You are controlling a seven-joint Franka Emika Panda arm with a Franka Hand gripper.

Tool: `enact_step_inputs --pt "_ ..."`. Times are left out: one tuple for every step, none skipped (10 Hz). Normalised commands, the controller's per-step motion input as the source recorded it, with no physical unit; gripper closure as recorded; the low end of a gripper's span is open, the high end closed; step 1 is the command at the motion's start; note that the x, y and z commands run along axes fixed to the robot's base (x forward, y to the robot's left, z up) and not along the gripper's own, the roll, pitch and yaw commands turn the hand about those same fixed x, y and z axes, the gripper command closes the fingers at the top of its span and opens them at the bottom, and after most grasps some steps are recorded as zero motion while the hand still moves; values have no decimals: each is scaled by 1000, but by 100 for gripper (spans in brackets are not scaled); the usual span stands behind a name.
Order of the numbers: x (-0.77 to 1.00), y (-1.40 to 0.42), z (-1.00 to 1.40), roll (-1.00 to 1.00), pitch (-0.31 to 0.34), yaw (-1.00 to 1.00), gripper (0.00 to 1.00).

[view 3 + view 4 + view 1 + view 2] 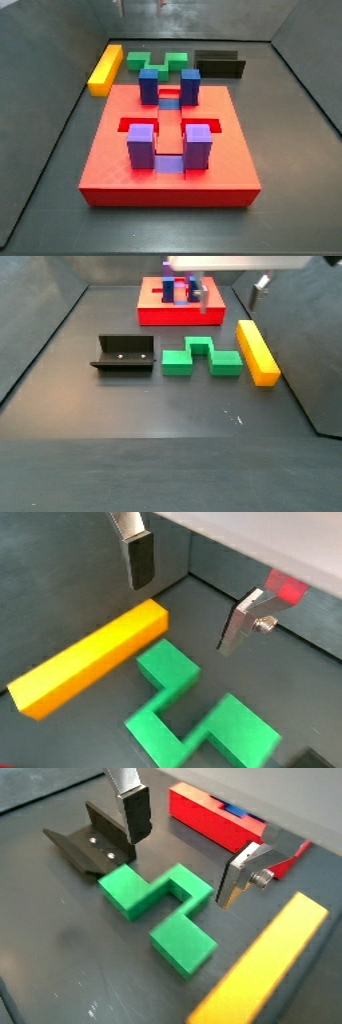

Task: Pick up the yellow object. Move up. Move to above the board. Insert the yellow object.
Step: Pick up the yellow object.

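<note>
Two silver fingers (139,557) of my gripper (187,597) are standing apart in a wrist view, with nothing between them. Below them the yellow object (91,657) is lying flat on the dark floor, beside the green stepped block (194,717). I judge that the first step, picking up, is not yet done.

In a wrist view the gripper (187,848) is hanging open over the green stepped block (163,908), with the fixture (91,846) near one finger and the board (214,816) behind. The yellow object (261,973) is off to the side, so I think I need to shift over it, align the fingers across its narrow width, then descend.

In a side view the board (167,165) is filling the middle of the bench and the yellow object (104,67) is lying toward the far left corner.

In a side view the yellow object (257,351) is lying near the right edge, the board (181,306) at the far edge; both fingertips are showing.

No writing or brand is readable anywhere.
</note>
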Motion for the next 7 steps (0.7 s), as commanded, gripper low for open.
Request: enact_step_inputs --pt "-334 -51 -183 -17 -127 0 0" --pt "-9 -163 -277 23 0 31 0" --pt "-166 -346 -440 149 0 60 0" --pt "-106 -306 -540 154 0 94 0" --pt "-437 -443 -491 176 0 26 0" --pt "-360 -317 -411 169 0 14 0" --pt "-626 -217 -317 97 -19 0 0"
